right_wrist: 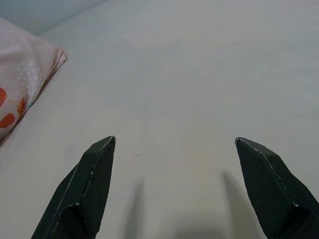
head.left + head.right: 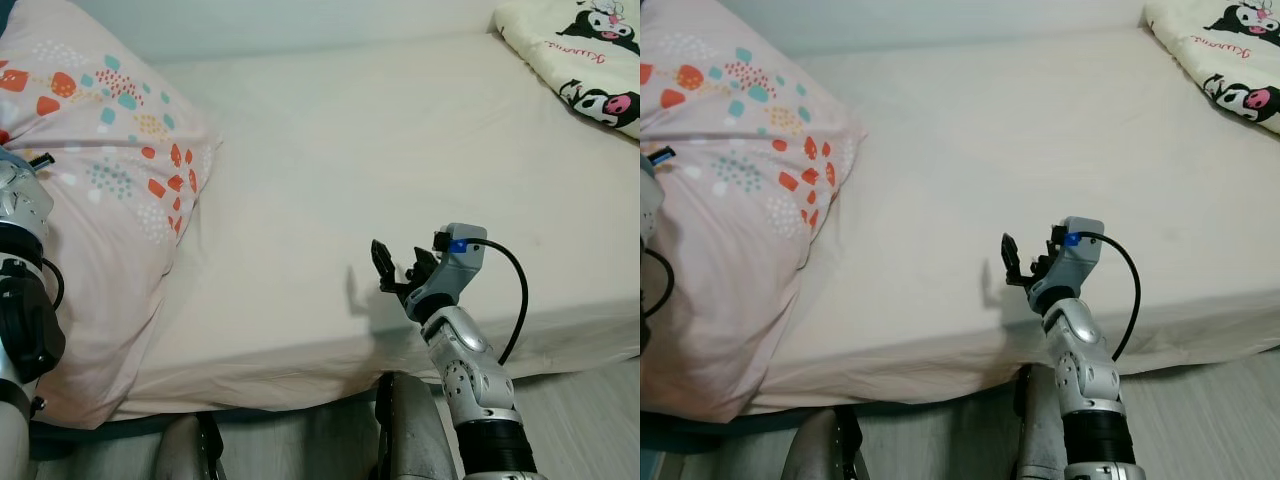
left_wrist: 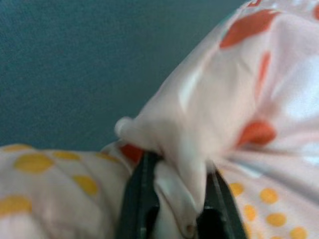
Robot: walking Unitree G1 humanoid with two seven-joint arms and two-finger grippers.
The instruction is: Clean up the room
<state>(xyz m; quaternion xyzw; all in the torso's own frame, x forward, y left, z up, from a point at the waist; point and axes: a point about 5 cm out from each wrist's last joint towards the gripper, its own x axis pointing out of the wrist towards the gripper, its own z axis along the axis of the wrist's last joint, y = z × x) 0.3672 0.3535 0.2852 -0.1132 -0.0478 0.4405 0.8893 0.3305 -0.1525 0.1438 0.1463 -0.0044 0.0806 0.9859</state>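
Pale wooden floor shows at the near right, below the front edge of the bed, whose cream sheet is smooth and bare across its middle. Just above that front edge the right gripper hangs over the sheet with its two black fingers spread wide apart and nothing between them; its shadow falls on the sheet beside it. At the near left corner of the bed lies the pink pillow, printed with orange, teal and yellow spots, its lower end hanging over the front edge. The left gripper has its fingers clamped on a bunched fold of the pillow's fabric, seen close in the left wrist view against a dark teal surface. Farther back, at the far right corner of the bed, a cream blanket with black-and-pink cartoon figures lies flat.
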